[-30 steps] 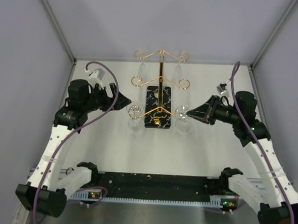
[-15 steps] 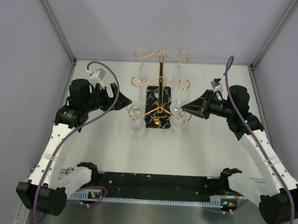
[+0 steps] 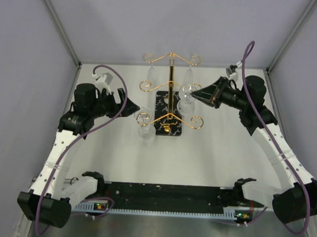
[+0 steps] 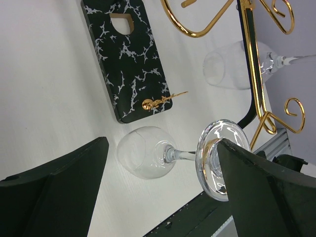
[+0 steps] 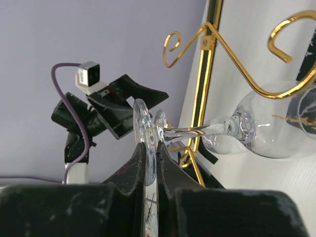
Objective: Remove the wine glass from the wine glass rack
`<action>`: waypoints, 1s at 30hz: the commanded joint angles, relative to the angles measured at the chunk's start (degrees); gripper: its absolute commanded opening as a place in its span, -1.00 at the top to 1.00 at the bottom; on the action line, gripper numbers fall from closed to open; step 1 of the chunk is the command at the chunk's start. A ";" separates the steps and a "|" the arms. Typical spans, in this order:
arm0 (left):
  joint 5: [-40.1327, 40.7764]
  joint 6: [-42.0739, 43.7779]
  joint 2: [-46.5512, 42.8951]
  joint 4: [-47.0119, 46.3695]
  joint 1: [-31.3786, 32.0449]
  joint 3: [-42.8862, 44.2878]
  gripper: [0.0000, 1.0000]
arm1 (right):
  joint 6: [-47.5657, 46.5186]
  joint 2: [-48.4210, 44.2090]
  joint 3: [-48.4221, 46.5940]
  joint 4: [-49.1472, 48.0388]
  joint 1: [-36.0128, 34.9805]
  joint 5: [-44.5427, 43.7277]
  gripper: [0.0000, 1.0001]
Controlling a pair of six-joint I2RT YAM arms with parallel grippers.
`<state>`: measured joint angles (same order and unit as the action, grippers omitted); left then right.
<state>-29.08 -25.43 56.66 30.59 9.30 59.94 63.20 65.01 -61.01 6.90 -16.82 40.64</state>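
Observation:
The wine glass rack (image 3: 172, 77) is a gold wire stand on a black white-veined base (image 3: 164, 104). My right gripper (image 3: 195, 93) is shut on the foot of a wine glass (image 3: 186, 94) and holds it tilted beside the post, clear of the front right scroll arm (image 3: 194, 121). In the right wrist view the fingers (image 5: 139, 165) pinch the foot, and the bowl (image 5: 266, 131) lies behind a gold arm. My left gripper (image 3: 133, 110) is open just beside the foot (image 4: 220, 158) of a second glass (image 3: 143, 129) hanging on the front left arm.
Two more glasses hang at the back, on the left (image 3: 151, 71) and right (image 3: 189, 74). Grey walls enclose the white table (image 3: 215, 153) on three sides. A black rail (image 3: 165, 196) runs along the near edge between the arm bases.
My right gripper has carried its glass back and leftward, off the front right scroll arm, to beside the post. The left arm has not moved.

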 commanded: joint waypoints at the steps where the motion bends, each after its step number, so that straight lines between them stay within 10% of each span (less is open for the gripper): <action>1: 2.97 2.05 -0.94 0.87 -0.16 4.03 -0.96 | 1.84 -0.59 -7.97 -7.87 -0.50 2.33 1.00; 8: 5.18 3.64 -2.78 0.27 -0.16 8.79 -0.96 | 0.08 -3.40 -14.47 -1.80 -0.58 2.77 1.00; 30: -26.02 0.81 -11.58 -51.42 1.25 -1.41 -0.96 | 6.76 4.15 -28.90 -0.74 -10.42 7.96 1.00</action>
<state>-49.65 -27.46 47.48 -8.86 9.91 58.54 67.44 68.58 -85.82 10.74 -24.86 48.10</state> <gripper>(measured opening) 0.980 0.033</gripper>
